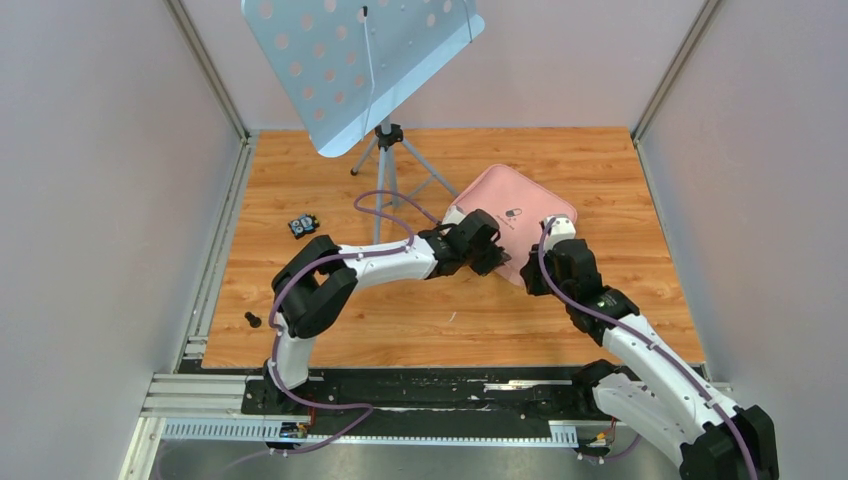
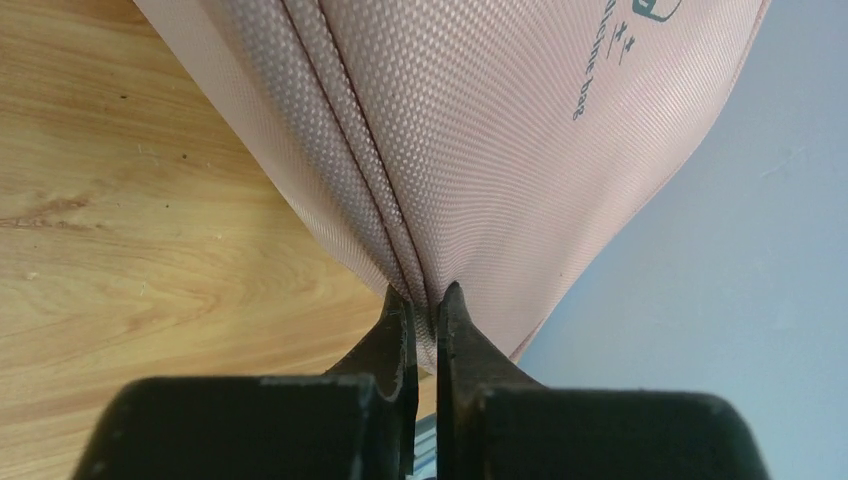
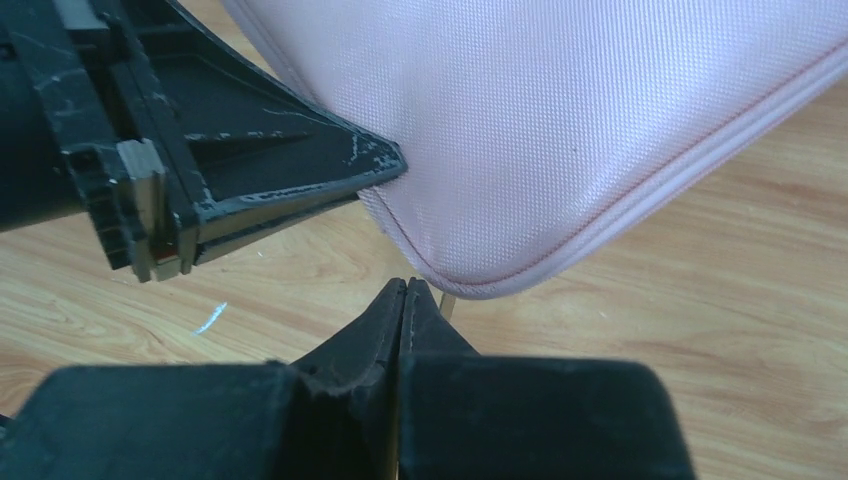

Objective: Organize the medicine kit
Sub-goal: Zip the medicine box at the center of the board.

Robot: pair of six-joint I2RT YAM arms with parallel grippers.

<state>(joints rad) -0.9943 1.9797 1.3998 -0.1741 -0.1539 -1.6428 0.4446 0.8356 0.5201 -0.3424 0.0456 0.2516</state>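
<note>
1. Medicine kit (image 1: 520,210) is laid on the table (image 1: 300,180), right of centre
2. Left gripper (image 2: 425,298) is clamped on its near-corner seam
3. Right gripper (image 3: 405,292), fingers together, is held just short of that corner, kit directly ahead

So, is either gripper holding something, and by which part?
The left gripper pinches the medicine kit at its edge seam. The right gripper is shut beside the kit's corner; whether it grips anything cannot be told.
</note>
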